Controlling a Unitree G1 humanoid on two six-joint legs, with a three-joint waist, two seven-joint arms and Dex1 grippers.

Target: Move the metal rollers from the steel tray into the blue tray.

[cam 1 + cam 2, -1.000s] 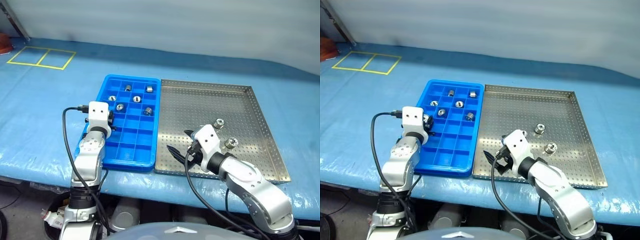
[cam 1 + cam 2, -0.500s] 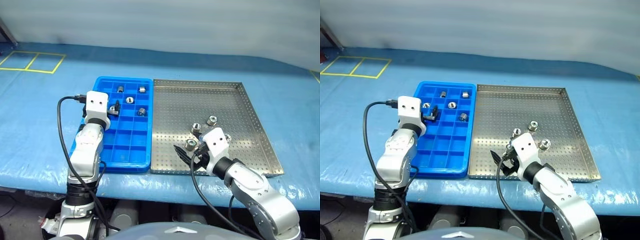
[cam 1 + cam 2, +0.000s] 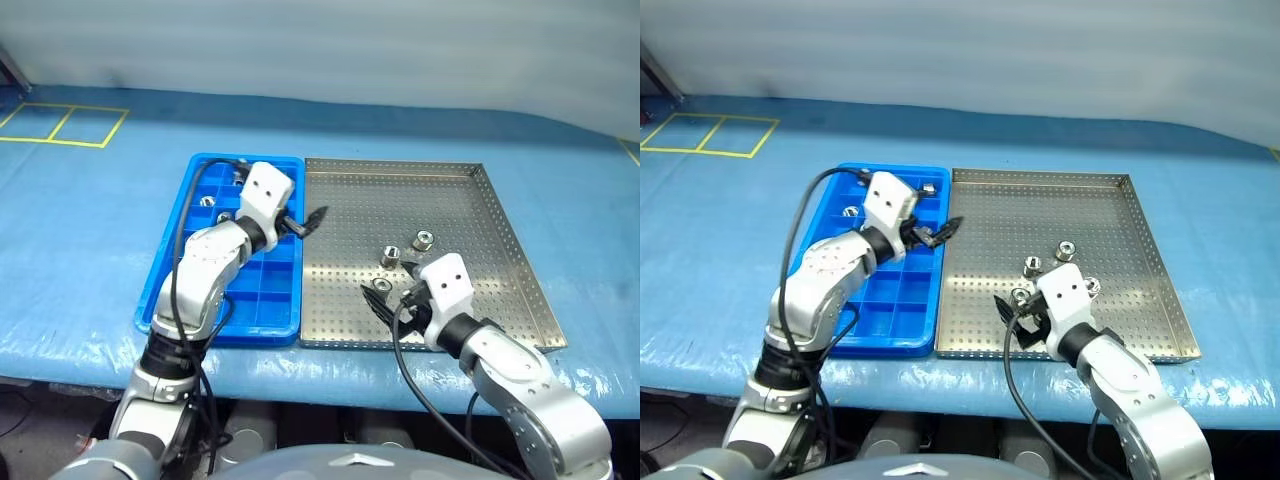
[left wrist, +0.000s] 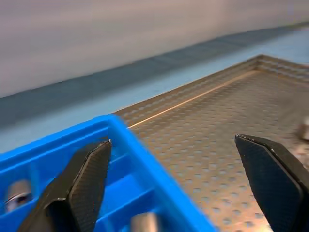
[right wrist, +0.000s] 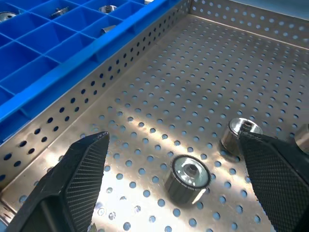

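The blue tray (image 3: 165,290) lies left of the steel tray (image 3: 470,195), and their long sides touch. Several metal rollers sit in the blue tray's far compartments, one of them (image 3: 208,201). Four rollers (image 3: 391,256) show on the steel tray's perforated floor. My left gripper (image 3: 308,220) is open and empty, hovering over the trays' shared edge and pointing at the steel tray. My right gripper (image 3: 385,305) is open, low over the steel tray's near part. In the right wrist view a roller (image 5: 188,176) lies between its fingers (image 5: 82,179), untouched.
Both trays rest on a table covered in blue sheeting (image 3: 80,230). Yellow tape squares (image 3: 60,125) mark its far left. The steel tray's raised rim (image 5: 96,82) runs along the blue tray's wall. A black cable (image 3: 180,270) loops off my left arm.
My left gripper has swung right, from over the blue tray's left compartments to the trays' shared edge, and stands open. The right gripper shifted slightly right. The camera panned too.
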